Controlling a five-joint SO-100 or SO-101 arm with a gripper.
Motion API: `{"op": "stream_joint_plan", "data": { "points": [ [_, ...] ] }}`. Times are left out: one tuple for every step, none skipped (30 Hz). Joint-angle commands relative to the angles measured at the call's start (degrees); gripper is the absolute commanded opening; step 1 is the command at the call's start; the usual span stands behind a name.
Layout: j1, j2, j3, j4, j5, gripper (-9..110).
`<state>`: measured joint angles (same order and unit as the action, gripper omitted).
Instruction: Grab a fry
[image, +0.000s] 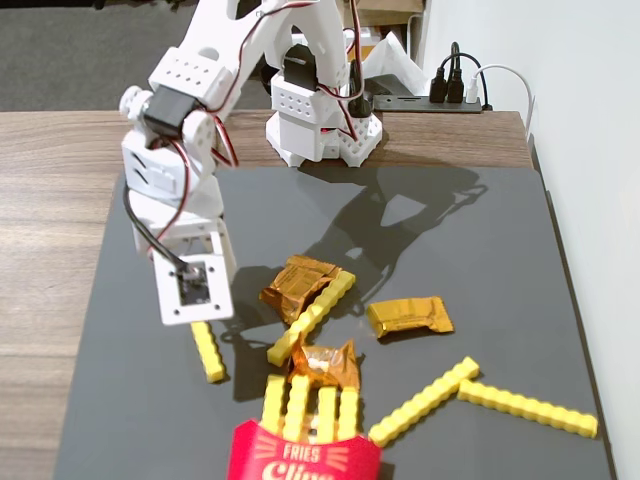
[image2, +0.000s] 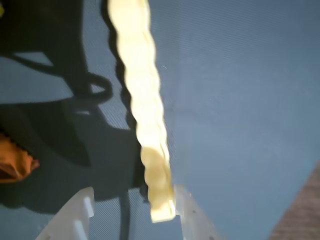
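Note:
A yellow fry (image: 208, 350) lies on the dark grey mat (image: 450, 230) at the front left in the fixed view. My gripper (image: 200, 318) hangs right over its far end, with the wrist plate hiding the fingertips. In the wrist view the fry (image2: 142, 100) runs up the frame from between my open jaws (image2: 134, 197). Its near end lies close against the right finger (image2: 187, 210), with a wide gap to the left finger (image2: 80, 210). Three more fries lie on the mat: one (image: 312, 316) by the foil wrappers and two (image: 423, 401) (image: 527, 407) at the front right.
The red FRIES carton (image: 300, 455) with shorter yellow sticks stands at the front edge. Gold foil wrappers (image: 298, 283) (image: 408, 315) (image: 327, 362) lie mid-mat; one shows at the wrist view's left edge (image2: 15, 162). The arm's base (image: 320, 120) stands at the back.

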<state>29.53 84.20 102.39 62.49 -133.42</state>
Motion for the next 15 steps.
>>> {"op": "stream_joint_plan", "data": {
  "points": [
    [-1.05,0.09,-2.46,-1.14,0.44,20],
    [-1.05,-0.18,-2.29,-1.49,0.62,20],
    [-1.14,-0.44,-2.29,-1.58,0.7,20],
    [-1.14,-0.7,-2.29,-1.58,0.79,20],
    [-1.05,-0.88,-2.2,-1.58,0.79,20],
    [-0.97,-1.14,-2.2,-1.58,0.79,20],
    [-0.79,-1.23,-2.11,-1.58,0.79,20],
    [-0.62,-1.32,-2.11,-1.58,0.79,20],
    [-0.44,-1.32,-2.11,-1.58,0.79,20],
    [-0.18,-1.41,-2.11,-1.67,0.79,20],
    [0.0,-1.49,-2.11,-1.67,0.79,18],
    [0.26,-1.58,-2.11,-1.67,0.79,17],
    [0.44,-1.67,-2.11,-1.85,0.88,15],
    [0.53,-1.85,-2.11,-2.11,1.23,12],
    [0.62,-1.93,-2.11,-2.2,1.49,9]
  ]
}}
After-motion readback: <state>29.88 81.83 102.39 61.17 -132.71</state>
